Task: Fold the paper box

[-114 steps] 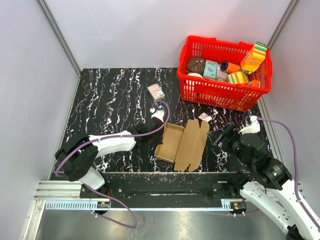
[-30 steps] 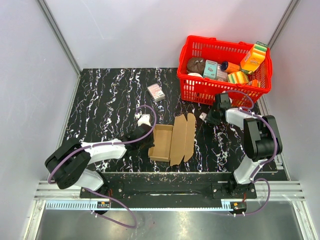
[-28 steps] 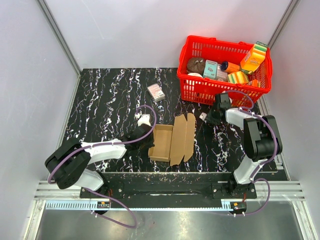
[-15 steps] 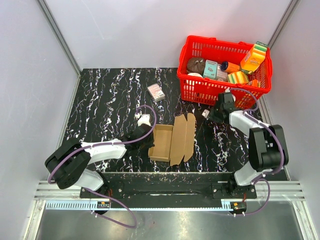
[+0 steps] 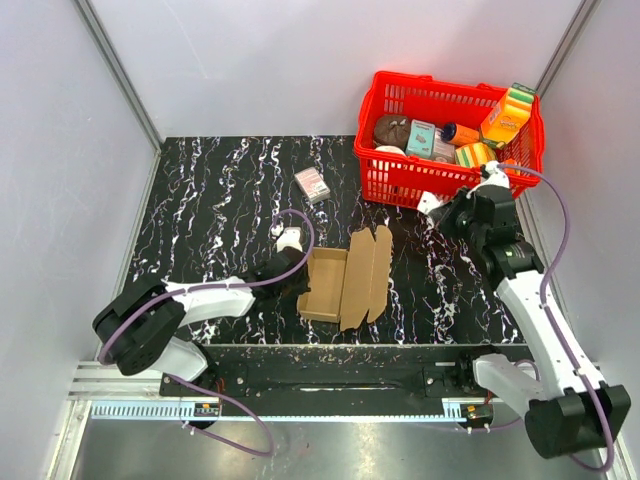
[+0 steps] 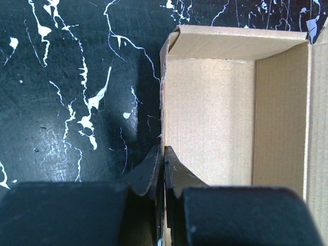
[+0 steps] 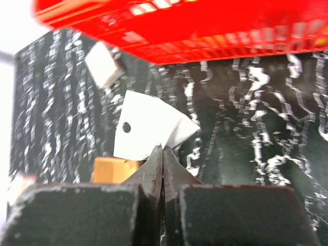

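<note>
The paper box [image 5: 345,275] lies half-formed on the black marbled table, a brown cardboard tray with raised walls and an open flap on its right side. My left gripper [image 5: 301,284] is shut on the tray's left wall, and in the left wrist view the fingertips [image 6: 163,154] pinch that cardboard edge [image 6: 163,102]. My right gripper [image 5: 438,208] hangs in front of the red basket, away from the box. It is shut on a small white paper tag [image 7: 146,128] with a punched hole, which also shows as the white tag [image 5: 427,203] from above.
The red basket [image 5: 372,100] full of printed grocery packs stands at the back right, and its red wall [image 7: 205,31] looms just beyond the right gripper. A small white-and-pink carton [image 5: 313,184] lies behind the box. Grey walls enclose the table.
The right gripper shut on the white tag and lifted it off the table toward the basket as the arm swung up and right. The left gripper and the box stayed put.
</note>
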Tool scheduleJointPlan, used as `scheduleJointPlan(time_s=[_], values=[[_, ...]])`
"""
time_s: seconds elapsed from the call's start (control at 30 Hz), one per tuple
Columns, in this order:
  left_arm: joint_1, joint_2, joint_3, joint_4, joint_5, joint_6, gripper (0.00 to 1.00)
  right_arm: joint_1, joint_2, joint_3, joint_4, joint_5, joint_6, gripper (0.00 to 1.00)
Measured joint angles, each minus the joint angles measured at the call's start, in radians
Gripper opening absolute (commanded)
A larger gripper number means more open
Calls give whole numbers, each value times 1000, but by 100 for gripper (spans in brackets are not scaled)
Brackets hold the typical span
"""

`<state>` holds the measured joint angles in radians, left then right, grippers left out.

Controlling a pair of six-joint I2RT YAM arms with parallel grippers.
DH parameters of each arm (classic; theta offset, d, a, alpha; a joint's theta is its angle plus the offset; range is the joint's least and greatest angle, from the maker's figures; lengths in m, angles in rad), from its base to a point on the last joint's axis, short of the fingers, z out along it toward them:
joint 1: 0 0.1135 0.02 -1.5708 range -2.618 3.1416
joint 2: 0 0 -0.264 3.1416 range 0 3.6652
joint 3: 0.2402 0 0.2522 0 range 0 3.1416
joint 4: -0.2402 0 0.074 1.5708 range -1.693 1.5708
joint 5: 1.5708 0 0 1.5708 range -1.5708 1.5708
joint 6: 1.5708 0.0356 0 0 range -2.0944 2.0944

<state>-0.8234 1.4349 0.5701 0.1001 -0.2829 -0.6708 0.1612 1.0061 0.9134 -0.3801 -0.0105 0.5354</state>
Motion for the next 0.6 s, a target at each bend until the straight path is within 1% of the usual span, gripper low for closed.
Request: scheduleJointPlan(time_s=[0.07,0.13,0.27,0.43,0.47,0.5,0.57,0.6], values=[[0,7,4,4,-2,0,7,43,-34,28,-26,-42,-28,0],[0,13,10,6,-2,0,7,122,-36,66,-55,-69,-58,0],[0,19,16,6,-2,1,7,332,16,139,-90,-143,-129,0],[0,20,19,2,-2,5,8,444,70,135,-97,-225,-175,1],[0,20,19,3,-1,6,9,462,85,133,-97,-238,-183,2],[0,20,19,3,-1,7,9,480,102,132,-97,-248,-190,6],[0,21,19,3,-1,8,9,519,142,131,-97,-270,-203,8],[0,21,19,3,-1,8,9,539,164,131,-95,-276,-208,11]])
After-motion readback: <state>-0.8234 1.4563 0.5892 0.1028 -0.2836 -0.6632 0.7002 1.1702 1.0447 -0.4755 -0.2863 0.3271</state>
